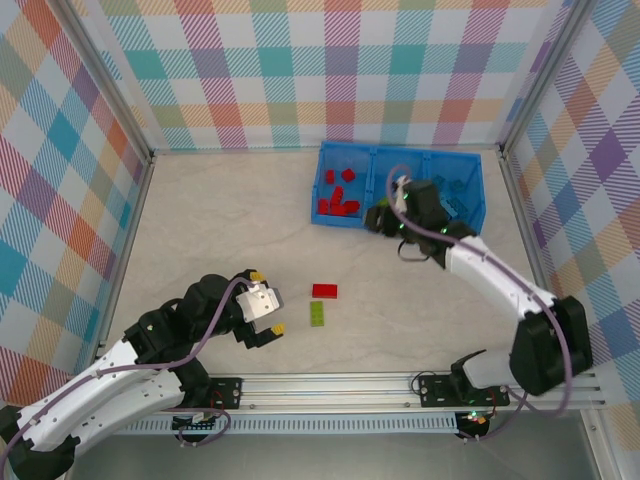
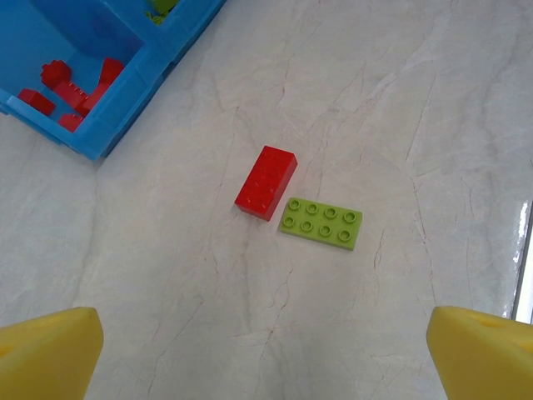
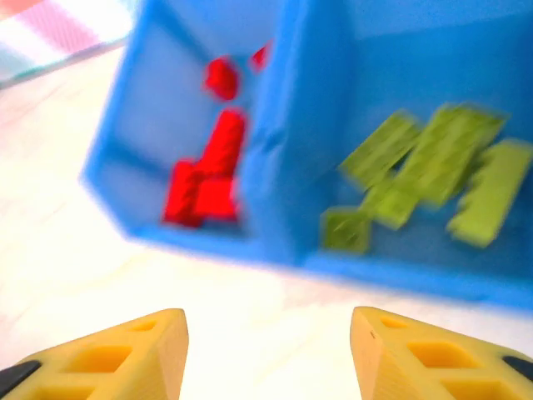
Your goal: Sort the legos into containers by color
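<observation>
The left pincer (image 1: 268, 302) hangs wide and empty near the red brick (image 1: 324, 291) and lime brick (image 1: 317, 315), which lie close together on the counter (image 1: 200, 220). It should straddle one brick only. The right pincer (image 3: 271, 350), also wide and empty, hovers by the tray's (image 3: 283, 150) near wall.

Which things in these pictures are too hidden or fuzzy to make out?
Top view: the right tool covers much of the middle compartment of the tray.
Right wrist view: blur smears the green bricks; no count possible.
Left wrist view: the picture edge cuts off most of the tray.
</observation>
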You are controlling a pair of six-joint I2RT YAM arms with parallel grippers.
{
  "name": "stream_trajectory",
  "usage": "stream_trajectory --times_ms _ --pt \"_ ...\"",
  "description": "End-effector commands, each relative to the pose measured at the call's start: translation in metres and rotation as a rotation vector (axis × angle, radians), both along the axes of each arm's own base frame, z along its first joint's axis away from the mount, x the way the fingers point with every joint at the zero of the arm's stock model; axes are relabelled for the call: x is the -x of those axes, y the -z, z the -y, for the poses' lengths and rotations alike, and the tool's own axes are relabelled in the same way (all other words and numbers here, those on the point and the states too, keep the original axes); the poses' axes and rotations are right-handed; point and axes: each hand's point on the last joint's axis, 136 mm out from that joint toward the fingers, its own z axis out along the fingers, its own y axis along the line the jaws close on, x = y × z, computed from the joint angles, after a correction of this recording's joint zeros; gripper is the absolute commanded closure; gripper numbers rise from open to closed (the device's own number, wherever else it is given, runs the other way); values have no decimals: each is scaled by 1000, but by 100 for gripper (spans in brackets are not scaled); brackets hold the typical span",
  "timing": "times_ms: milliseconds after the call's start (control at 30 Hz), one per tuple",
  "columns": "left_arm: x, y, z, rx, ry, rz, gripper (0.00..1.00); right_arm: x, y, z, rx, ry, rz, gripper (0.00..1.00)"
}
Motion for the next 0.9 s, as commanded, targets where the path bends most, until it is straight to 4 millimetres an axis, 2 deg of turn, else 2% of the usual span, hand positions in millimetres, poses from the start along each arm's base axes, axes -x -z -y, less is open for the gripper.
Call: stream_trajectory --times_ms 0,100,233,400,500,600,700,767,867 --pt "-1 8 -1 -15 -1 -12 0 61 40 -27 19 -62 -161 44" --pt "1 7 2 -5 14 -24 0 100 64 -44 59 -94 -255 42" --pt "3 6 3 0 26 -33 0 130 88 -74 93 -137 -326 40" --pt "4 7 -1 -6 17 -31 0 148 114 -114 123 -202 -374 34" --pt "4 7 -4 -11 4 -26 0 152 131 -131 172 -232 -391 33" --pt "4 7 -6 -14 0 -23 0 150 146 -137 240 -236 -389 34" --pt "4 7 -7 -17 -4 -18 0 150 159 -135 315 -230 -388 35" --pt "4 6 -8 -19 -4 -12 0 150 167 -131 359 -218 -383 39" --pt "6 7 -10 -28 5 -5 0 151 180 -117 450 -182 -389 53"
